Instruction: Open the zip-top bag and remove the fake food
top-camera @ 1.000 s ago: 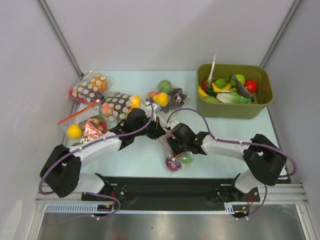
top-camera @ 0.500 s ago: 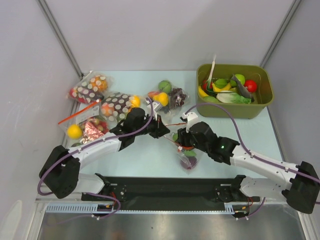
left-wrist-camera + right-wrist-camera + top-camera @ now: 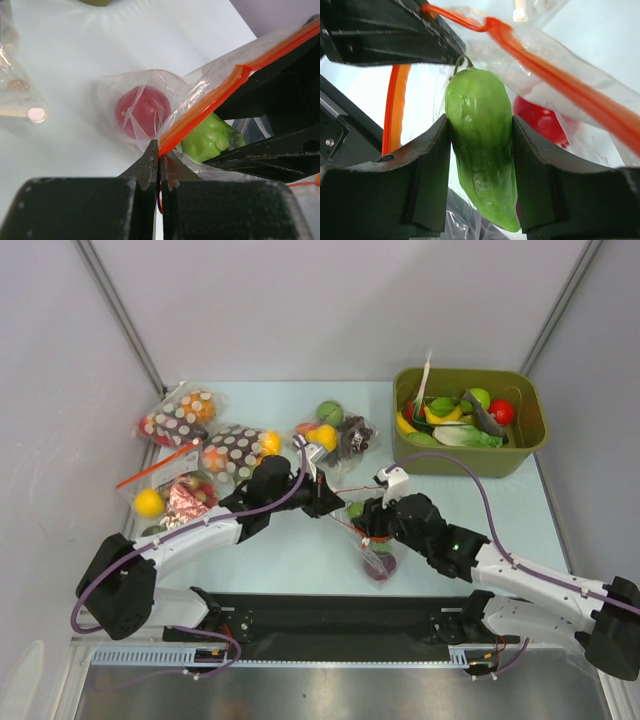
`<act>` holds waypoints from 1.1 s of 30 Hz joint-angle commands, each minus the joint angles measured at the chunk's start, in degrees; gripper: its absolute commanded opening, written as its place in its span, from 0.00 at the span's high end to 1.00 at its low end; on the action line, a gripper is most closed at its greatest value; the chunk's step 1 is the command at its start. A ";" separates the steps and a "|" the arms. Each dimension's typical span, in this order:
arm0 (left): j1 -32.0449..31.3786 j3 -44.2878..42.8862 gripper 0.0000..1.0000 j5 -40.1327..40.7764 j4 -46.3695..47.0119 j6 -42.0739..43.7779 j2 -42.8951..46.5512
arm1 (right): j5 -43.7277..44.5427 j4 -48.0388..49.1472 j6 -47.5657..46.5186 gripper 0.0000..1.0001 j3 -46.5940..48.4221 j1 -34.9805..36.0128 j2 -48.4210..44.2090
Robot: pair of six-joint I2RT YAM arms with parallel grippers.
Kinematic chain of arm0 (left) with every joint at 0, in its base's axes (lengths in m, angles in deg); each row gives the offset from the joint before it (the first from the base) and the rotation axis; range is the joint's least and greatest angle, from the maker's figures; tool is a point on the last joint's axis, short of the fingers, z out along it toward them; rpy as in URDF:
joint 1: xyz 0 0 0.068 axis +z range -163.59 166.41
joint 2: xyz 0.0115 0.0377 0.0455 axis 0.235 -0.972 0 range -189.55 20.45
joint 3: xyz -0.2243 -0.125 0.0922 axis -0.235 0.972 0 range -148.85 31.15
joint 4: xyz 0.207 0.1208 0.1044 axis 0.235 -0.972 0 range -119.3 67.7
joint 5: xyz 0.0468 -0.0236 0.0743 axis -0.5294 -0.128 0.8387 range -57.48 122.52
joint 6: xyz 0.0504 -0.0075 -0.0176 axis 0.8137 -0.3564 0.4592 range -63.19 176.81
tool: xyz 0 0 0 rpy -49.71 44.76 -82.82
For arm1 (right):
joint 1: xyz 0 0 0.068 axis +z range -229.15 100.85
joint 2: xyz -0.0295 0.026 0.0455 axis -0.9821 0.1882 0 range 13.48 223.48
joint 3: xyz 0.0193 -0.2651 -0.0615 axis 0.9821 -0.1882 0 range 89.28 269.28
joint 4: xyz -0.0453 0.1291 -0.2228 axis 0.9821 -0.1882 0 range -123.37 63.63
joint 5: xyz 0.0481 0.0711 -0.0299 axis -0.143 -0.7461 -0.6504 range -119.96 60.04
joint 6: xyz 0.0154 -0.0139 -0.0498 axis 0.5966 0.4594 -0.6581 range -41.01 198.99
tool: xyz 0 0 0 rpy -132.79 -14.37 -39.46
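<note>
Pale table (image 3: 290, 540) lies below the zip-top bag (image 3: 150, 82); the left gripper (image 3: 159, 152) pinches its zip strip (image 3: 210, 100) between tight-pressed jaws, while the right gripper (image 3: 480, 165) clamps the green piece (image 3: 477, 115) at the bag's mouth.

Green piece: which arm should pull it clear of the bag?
Right. Its jaws clamp the green piece; the left gripper is shut on the zip-top bag at its orange strip, anchoring it.

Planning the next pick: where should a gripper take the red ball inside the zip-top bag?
Probably across its middle, entering the zip-top bag by its open mouth, beside the zip strip the left gripper pinches. The red ball is round, so any diameter suits; plastic wraps its other sides.
</note>
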 commanded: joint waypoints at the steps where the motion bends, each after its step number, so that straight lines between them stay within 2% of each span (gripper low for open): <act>1: -0.89 -2.98 1.00 3.57 -4.08 1.38 -0.21 | 0.60 7.50 -1.64 0.82 2.96 -0.47 1.90; 11: -1.69 -4.04 1.00 3.75 -7.33 2.96 1.90 | -7.21 1.43 -11.66 0.79 13.51 -0.56 11.04; 16: -1.69 -4.39 1.00 4.54 -9.18 4.02 2.42 | -7.50 0.20 -13.60 0.77 16.50 -0.47 12.98; 21: -1.69 -3.51 1.00 5.15 -8.40 3.67 3.13 | -2.23 3.01 -11.49 0.77 14.31 -0.65 8.60; 23: -1.69 -3.25 1.00 5.51 -8.22 3.41 2.69 | -0.38 7.56 -10.09 0.77 11.60 -1.26 6.14; 28: -1.69 -2.28 1.00 4.98 -6.02 2.09 1.29 | 0.15 17.23 -3.41 0.78 5.96 -3.20 -2.22; 33: -1.69 -2.37 0.99 4.63 -4.79 1.30 0.23 | 1.03 19.54 -1.65 0.78 4.99 -3.64 -4.60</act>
